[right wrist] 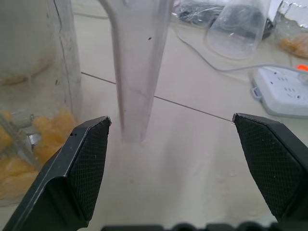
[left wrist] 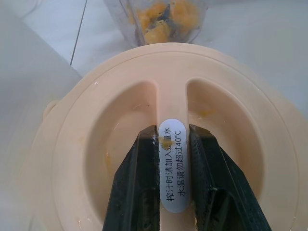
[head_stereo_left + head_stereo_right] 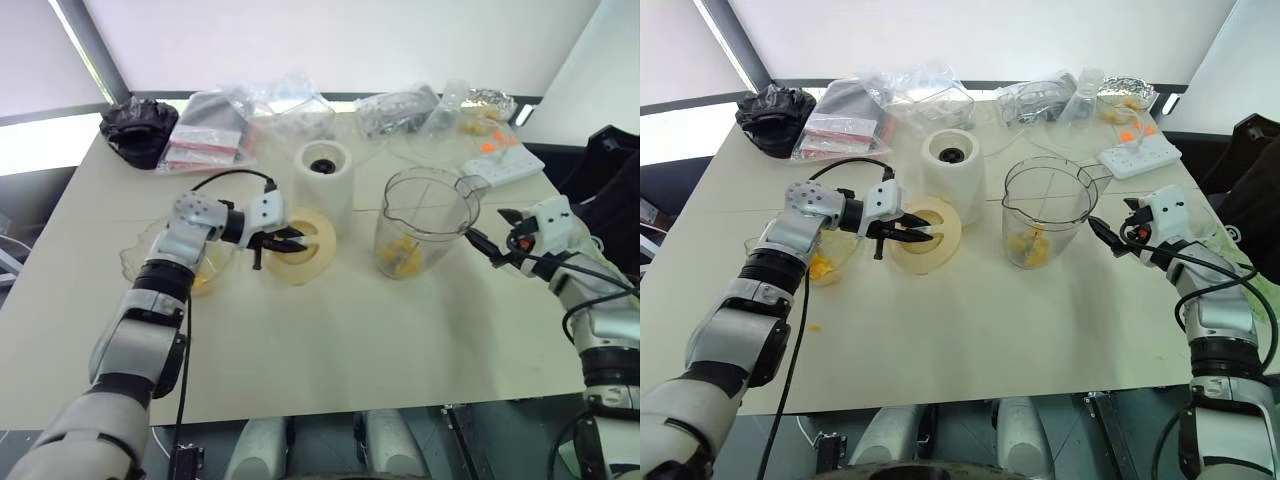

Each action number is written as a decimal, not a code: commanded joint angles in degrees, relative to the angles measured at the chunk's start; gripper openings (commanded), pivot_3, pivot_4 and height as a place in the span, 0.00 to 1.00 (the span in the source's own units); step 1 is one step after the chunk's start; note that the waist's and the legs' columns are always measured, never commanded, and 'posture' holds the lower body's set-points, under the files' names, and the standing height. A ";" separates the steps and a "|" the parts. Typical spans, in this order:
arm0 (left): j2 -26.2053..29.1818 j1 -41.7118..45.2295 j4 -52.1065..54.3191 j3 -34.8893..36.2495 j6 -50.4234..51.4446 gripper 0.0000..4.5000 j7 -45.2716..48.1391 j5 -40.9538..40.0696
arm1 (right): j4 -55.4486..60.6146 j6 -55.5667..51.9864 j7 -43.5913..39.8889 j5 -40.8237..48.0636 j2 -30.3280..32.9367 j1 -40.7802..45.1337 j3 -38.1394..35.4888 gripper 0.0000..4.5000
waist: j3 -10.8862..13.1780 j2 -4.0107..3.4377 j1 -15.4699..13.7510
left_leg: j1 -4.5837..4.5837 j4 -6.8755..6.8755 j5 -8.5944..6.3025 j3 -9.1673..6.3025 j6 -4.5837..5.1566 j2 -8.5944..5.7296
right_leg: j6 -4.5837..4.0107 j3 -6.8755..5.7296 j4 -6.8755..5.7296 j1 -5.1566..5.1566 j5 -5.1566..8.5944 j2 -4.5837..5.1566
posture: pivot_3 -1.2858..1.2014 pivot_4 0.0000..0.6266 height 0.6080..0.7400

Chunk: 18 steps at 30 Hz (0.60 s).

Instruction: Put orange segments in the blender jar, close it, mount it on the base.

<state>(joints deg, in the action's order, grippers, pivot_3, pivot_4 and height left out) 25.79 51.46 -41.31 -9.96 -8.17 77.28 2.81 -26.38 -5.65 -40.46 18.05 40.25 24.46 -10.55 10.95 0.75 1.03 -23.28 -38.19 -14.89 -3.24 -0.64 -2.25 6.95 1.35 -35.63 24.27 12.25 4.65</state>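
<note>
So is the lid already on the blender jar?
No, the jar stands open-topped, and the cream lid is apart from it, its centre ridge pinched by the left end effector.

The glass bowl [image 3: 830, 262] is partly hidden behind the left arm; the jar [image 1: 43, 91] is cut off by the right wrist view's edge (its handle top too), and the bags' [image 3: 250, 115] contents are too small to tell

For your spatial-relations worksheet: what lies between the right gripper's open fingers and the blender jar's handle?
Only bare table lies between the right gripper and the blender jar handle, as the right wrist view shows.
</note>
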 commanded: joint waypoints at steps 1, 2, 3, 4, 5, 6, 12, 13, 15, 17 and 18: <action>1.26 -0.37 4.19 1.15 1.49 0.06 -0.50 -2.16 | -2.30 2.74 -1.62 -1.17 -0.57 3.30 0.12 0.95 | 0.00 -0.01 0.01 | 0.00 0.00 0.00 -0.01 0.00 0.00 | 0.00 0.00 -0.02 0.00 0.00 0.00 | 0.52 0.24 1.00; 1.60 -0.71 5.02 1.23 2.01 0.06 -0.70 -2.37 | -3.59 3.24 -2.00 -1.55 -0.92 4.29 0.39 0.95 | 0.00 -0.01 0.07 | 0.01 0.00 0.00 0.00 0.00 0.00 | 0.00 0.00 -0.05 0.00 0.00 0.00 | 0.52 0.24 1.00; 1.89 -1.10 5.94 1.21 2.54 0.06 -1.01 -2.51 | -5.03 3.86 -2.45 -1.91 -1.14 5.26 0.57 0.95 | 0.00 -0.01 0.04 | 0.01 0.00 0.00 0.00 0.00 0.00 | 0.00 0.00 -0.06 0.01 0.00 0.00 | 0.52 0.24 1.00; 2.27 -1.37 6.43 1.23 2.75 0.06 -1.11 -2.68 | -5.88 4.25 -2.62 -2.23 -1.43 5.93 0.76 0.95 | 0.00 -0.01 0.02 | 0.02 0.00 0.00 -0.01 0.00 0.00 | 0.00 0.01 -0.08 0.01 0.00 0.00 | 0.52 0.24 1.00; 2.52 -1.75 7.33 1.26 3.35 0.06 -1.37 -2.88 | -7.18 4.80 -3.02 -2.60 -1.58 6.83 0.96 0.95 | 0.00 -0.01 0.02 | 0.01 0.00 0.00 -0.02 -0.01 0.00 | 0.00 0.01 -0.09 0.02 0.00 0.00 | 0.52 0.24 1.00; 2.76 -2.22 8.41 1.29 4.05 0.06 -1.59 -3.14 | -8.60 5.39 -3.42 -2.99 -1.73 7.79 1.14 0.95 | 0.01 -0.02 0.01 | 0.02 0.00 0.00 -0.02 -0.01 0.00 | -0.01 0.01 -0.10 0.03 0.00 0.00 | 0.52 0.24 1.00; 4.53 -4.83 13.37 1.64 6.70 0.06 -3.28 -4.35 | -16.57 8.40 -4.82 -4.89 -3.12 13.34 1.99 0.95 | 0.01 -0.03 0.03 | 0.02 0.00 0.01 -0.02 -0.02 0.00 | -0.01 0.02 -0.16 0.04 0.00 0.01 | 0.52 0.24 1.00; 4.78 -5.54 14.78 1.72 7.48 0.06 -3.92 -4.44 | -18.63 9.15 -5.12 -5.27 -3.26 14.56 2.04 0.95 | 0.02 -0.04 0.06 | 0.02 0.00 0.02 -0.02 -0.03 0.00 | -0.01 0.04 -0.17 0.06 0.00 0.01 | 0.52 0.24 1.00; 5.51 -6.35 16.17 1.85 8.26 0.06 -4.54 -4.80 | -21.34 10.27 -5.34 -5.98 -3.75 16.29 2.22 0.95 | 0.02 -0.04 0.11 | 0.03 0.00 0.02 -0.04 -0.03 0.00 | -0.01 0.07 -0.20 0.08 0.00 0.01 | 0.52 0.24 1.00; 6.17 -7.59 18.52 1.95 9.53 0.06 -5.38 -5.25 | -24.42 11.14 -5.50 -6.47 -4.21 18.21 2.18 0.95 | 0.02 -0.04 0.15 | 0.03 0.00 0.02 -0.05 -0.04 0.00 | -0.02 0.07 -0.23 0.10 0.00 0.01 | 0.52 0.24 1.00; 6.47 -8.17 19.56 2.08 10.14 0.06 -5.83 -5.45 | -25.82 11.64 -5.42 -6.72 -4.50 19.08 2.17 0.95 | 0.02 -0.04 0.21 | 0.04 0.00 0.02 -0.05 -0.04 0.00 | -0.02 0.07 -0.24 0.10 0.00 0.01 | 0.52 0.24 1.00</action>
<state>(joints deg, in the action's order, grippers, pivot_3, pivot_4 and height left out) 31.53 43.28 -24.92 -9.77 1.19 72.26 -1.26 -51.07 4.37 -45.73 11.56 35.83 41.63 -7.86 10.97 0.70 1.24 -23.24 -38.18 -14.87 -3.29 -0.68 -2.25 6.93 1.43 -35.87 24.37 12.26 4.66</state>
